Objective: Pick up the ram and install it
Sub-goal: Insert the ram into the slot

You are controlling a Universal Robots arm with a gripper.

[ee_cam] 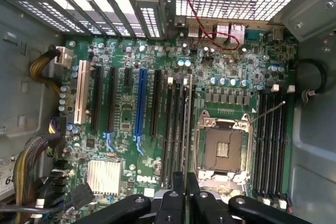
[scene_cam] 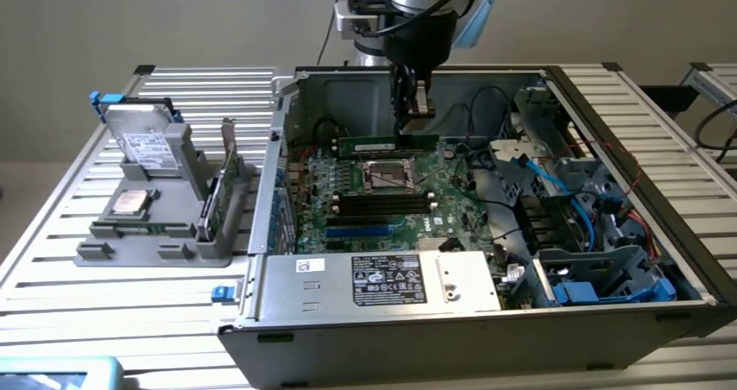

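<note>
One black two-fingered gripper (scene_cam: 412, 121) (ee_cam: 186, 184) hangs inside an open grey metal computer case (scene_cam: 461, 347). Its fingers are pinched almost together on the ram (scene_cam: 386, 141) (ee_cam: 188, 124), a thin, long green board. In the exterior view the ram is held level above the green motherboard (scene_cam: 345, 183) (ee_cam: 123, 119), gripped a little right of its middle. Seen from the wrist it is edge-on, a narrow strip running along the long black memory slots (ee_cam: 170, 124) beside the square, metal-framed processor socket (scene_cam: 389, 176) (ee_cam: 223, 150); I cannot tell whether it touches a slot. Farther out on the board are a blue slot (ee_cam: 140, 103), a white slot (ee_cam: 81, 98) and a ribbed silver heat sink (ee_cam: 105, 176). On the slatted aluminium table (scene_cam: 58, 269), to the exterior view's left of the case, a grey moulded holder (scene_cam: 138, 252) carries a hard drive (scene_cam: 144, 144) and an upright card (scene_cam: 224, 179).
</note>
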